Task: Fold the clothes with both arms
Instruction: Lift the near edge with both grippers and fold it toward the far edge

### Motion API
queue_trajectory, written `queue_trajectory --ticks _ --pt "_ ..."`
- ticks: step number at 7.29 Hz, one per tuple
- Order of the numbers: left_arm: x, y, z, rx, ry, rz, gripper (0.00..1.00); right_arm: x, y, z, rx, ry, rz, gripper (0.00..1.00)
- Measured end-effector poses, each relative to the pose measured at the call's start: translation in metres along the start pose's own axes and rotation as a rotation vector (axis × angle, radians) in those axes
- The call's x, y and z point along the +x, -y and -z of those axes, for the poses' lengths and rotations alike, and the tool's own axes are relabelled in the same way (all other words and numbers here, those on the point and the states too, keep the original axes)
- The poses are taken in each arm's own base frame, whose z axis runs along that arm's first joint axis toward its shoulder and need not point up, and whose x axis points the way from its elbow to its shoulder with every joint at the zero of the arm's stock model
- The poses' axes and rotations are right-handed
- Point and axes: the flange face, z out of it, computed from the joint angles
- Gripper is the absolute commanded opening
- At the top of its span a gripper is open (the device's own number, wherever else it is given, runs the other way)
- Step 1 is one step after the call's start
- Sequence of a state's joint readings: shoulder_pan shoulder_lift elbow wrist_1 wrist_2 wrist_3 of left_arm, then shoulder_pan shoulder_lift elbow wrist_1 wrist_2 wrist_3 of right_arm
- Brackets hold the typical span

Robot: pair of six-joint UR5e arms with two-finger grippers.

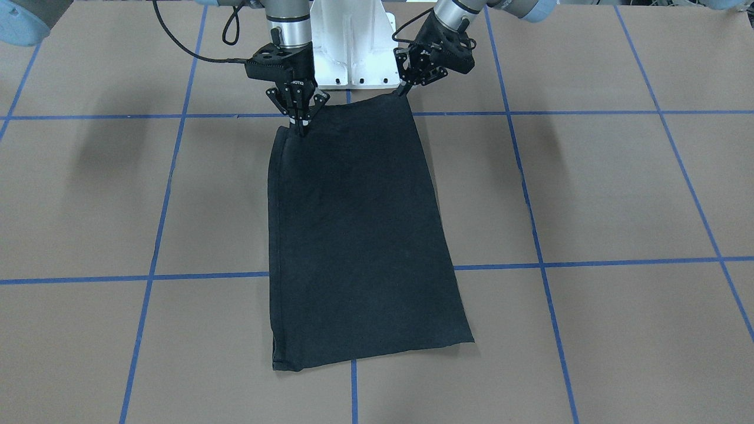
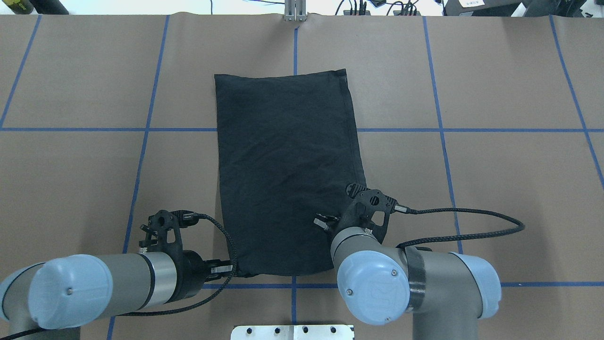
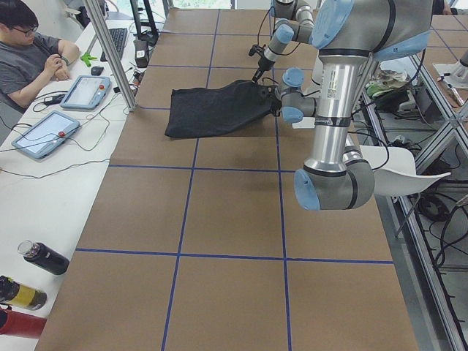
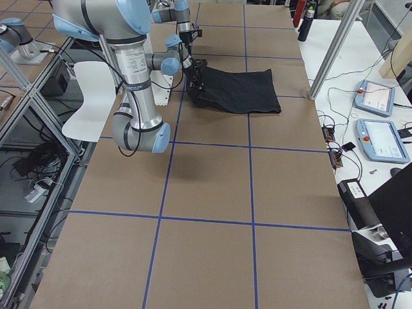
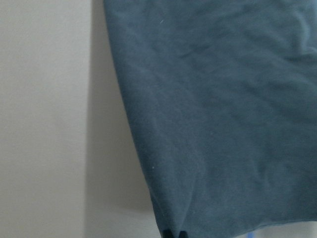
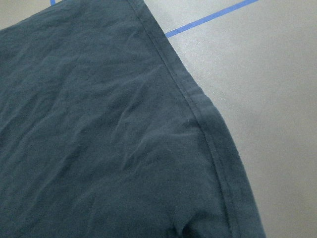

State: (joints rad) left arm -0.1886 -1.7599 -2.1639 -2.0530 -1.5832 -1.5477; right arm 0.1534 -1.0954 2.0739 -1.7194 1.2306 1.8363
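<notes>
The black T-shirt (image 1: 359, 235) lies folded into a long narrow rectangle on the brown table, plain black side up, with no print showing. It also shows in the overhead view (image 2: 283, 165). My left gripper (image 1: 404, 90) is shut on the shirt's corner nearest the robot base, seen from overhead at the lower left corner (image 2: 234, 270). My right gripper (image 1: 300, 125) is shut on the opposite near corner, by the hemmed edge. The near edge is raised slightly between them. The wrist views show only cloth (image 5: 223, 124) (image 6: 99, 124) and bare table.
The white base pedestal (image 1: 350, 41) stands just behind the shirt's near edge. Blue tape lines (image 1: 353, 383) grid the table. An operator (image 3: 29, 51), tablets (image 3: 44, 135), bottles (image 3: 44, 257) and a metal post (image 3: 110, 51) are along the far side.
</notes>
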Motion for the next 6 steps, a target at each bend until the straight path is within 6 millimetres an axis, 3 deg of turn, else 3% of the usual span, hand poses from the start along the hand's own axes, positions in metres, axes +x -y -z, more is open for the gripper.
queue_trajectory --ticks 2,3,6 --pt "0.021 -0.001 0.051 -0.032 -0.027 0.001 0.0 0.007 -0.011 0.062 -0.051 0.014 0.028 0.0" --pt "0.028 0.006 0.064 -0.038 -0.025 -0.004 0.0 0.003 -0.004 0.078 -0.053 0.025 0.025 0.0" --pt "0.041 0.079 0.054 0.057 0.02 -0.085 0.0 -0.027 0.057 0.069 0.023 0.02 0.015 0.0"
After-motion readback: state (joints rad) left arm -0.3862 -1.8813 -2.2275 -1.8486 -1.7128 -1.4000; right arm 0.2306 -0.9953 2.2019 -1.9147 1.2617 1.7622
